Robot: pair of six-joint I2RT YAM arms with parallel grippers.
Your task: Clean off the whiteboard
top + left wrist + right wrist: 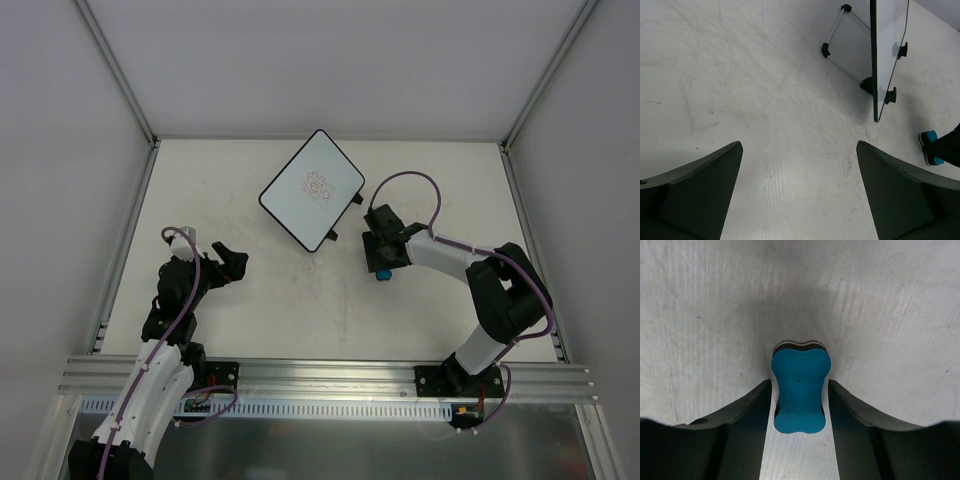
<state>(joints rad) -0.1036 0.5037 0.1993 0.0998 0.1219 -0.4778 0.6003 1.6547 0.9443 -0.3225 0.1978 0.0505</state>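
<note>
A whiteboard [305,200] sits toward the far middle of the table [300,320], turned corner-on to the arms, with a small red scribble [317,186] plain at its centre, so by the look of it no erasing is done yet. The right claw [383,262] is low over the table just to the right of the board's near corner, close to it but not touching. The right wrist view shows its two fingers [752,415] open on either side of a blue eraser [800,400], whose dark felt edge peeks out at the far end. It does not appear to be gripping the block yet, and the eraser is resting on the table. The left claw [232,258] hangs well to the left and nearer the arms, its jaws spread wide with nothing between them and only bare, scuffed tabletop below. From its wrist camera the board shows at the far right, two small black tabs on its rim, and the eraser's blue corner at the right edge. Judged from this, the eraser is still to be gripped and picked up, and carrying it over to the board and rubbing out the red marks is all left to do
</note>
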